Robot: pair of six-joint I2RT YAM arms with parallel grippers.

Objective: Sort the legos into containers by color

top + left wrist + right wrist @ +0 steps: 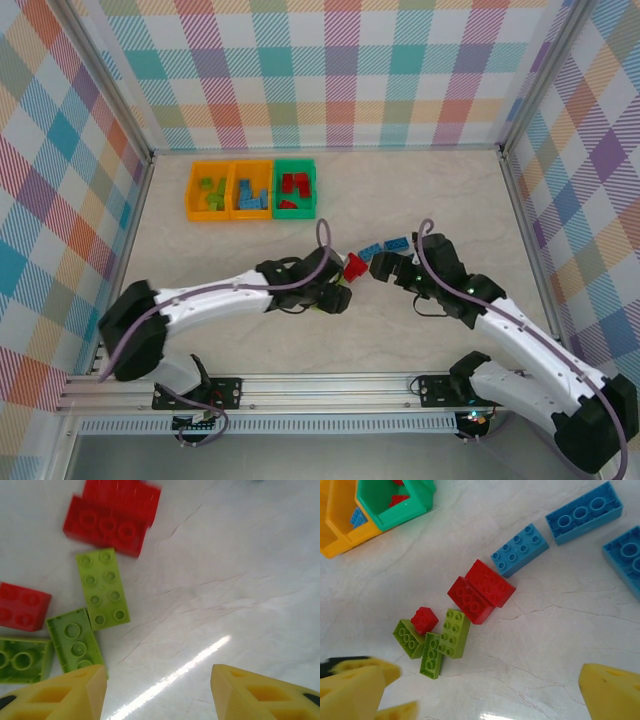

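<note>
A pale marbled tabletop sits inside colourful plaid walls.

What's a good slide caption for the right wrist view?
Right gripper open over loose red legos, lime green legos and blue legos, green bin and orange bin at upper left.

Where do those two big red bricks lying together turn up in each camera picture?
Top view: red bricks in the middle of the table.
Left wrist: red bricks at top left.
Right wrist: red bricks at centre.
Shared landmark: long green brick beside them, both wrist views.
</note>
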